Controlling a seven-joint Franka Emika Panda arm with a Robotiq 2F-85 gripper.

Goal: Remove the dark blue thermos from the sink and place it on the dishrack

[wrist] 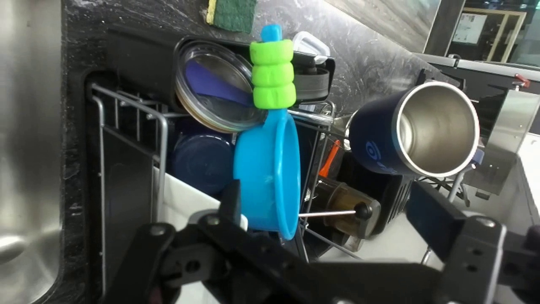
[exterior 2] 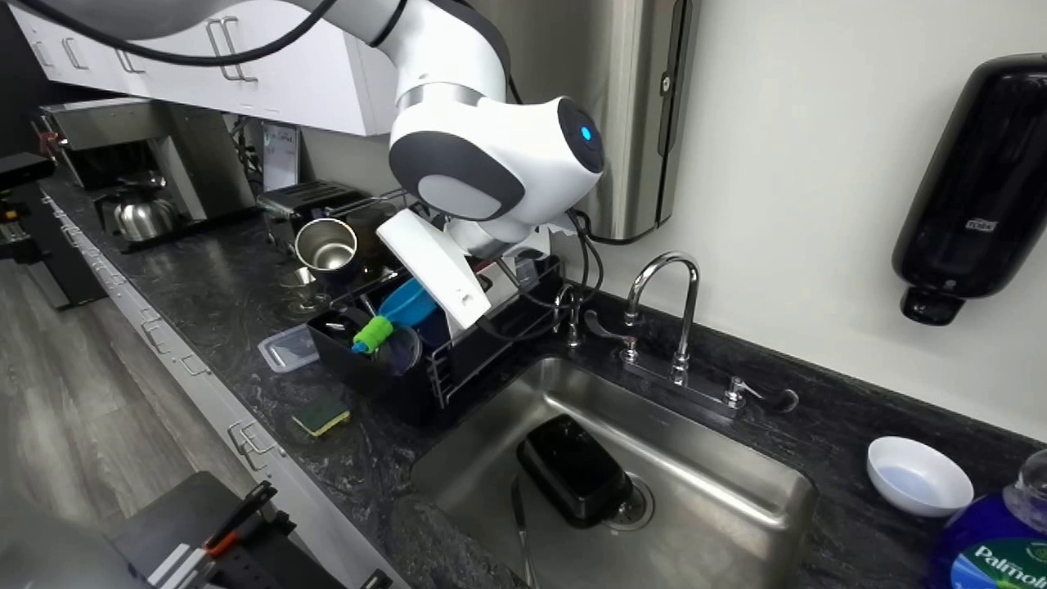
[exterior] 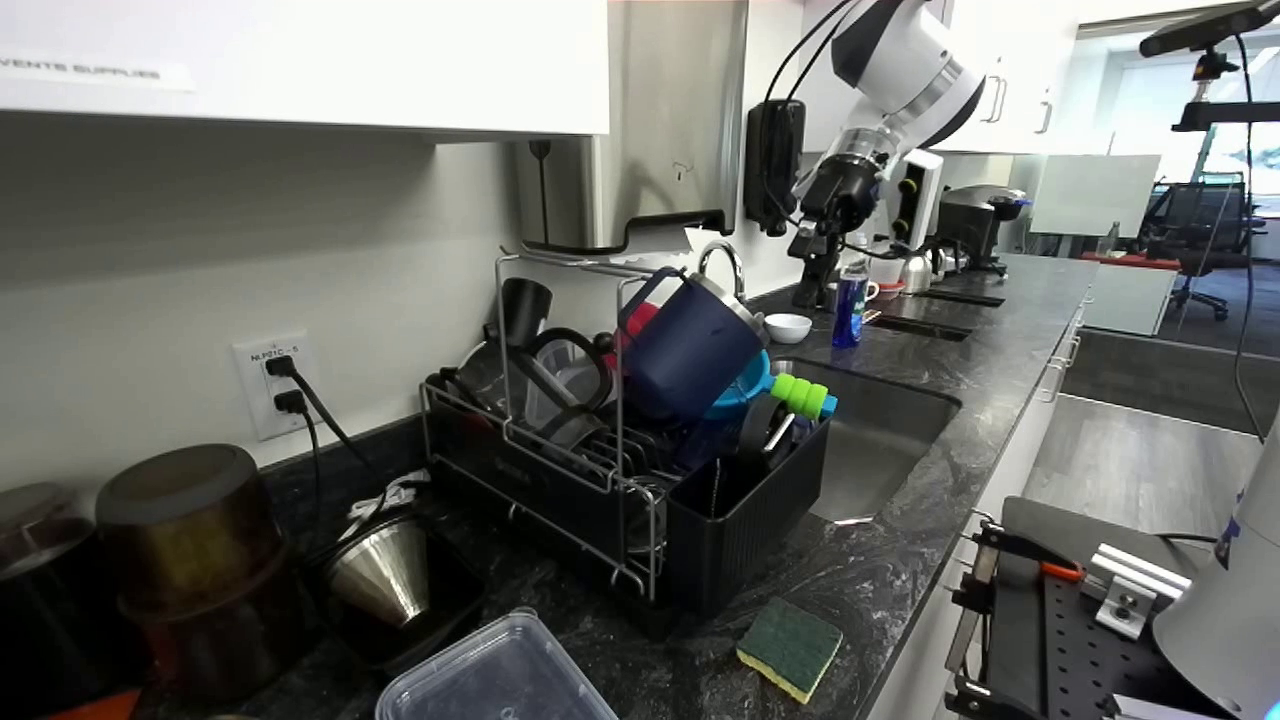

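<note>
In an exterior view: thermos (exterior: 690,355), dark blue, set aslant in the dishrack (exterior: 510,468), mouth angled up; probably propped so because the dishrack is crowded and its wires give support. Arm (exterior: 905,75): lowered from the right, wrist bent downward.

In an exterior view: same thermos, left of the arm, mouth to the near side. Arm: arched over the dishrack. Sink (exterior 2: 695,532), near: one black tub (exterior 2: 568,466).

In the wrist view: claw (wrist: 323,194), fingers well apart, clasping nothing; blue scoop (wrist: 259,181) visible at left. Thermos: right, not held. Placing appears done.
</note>
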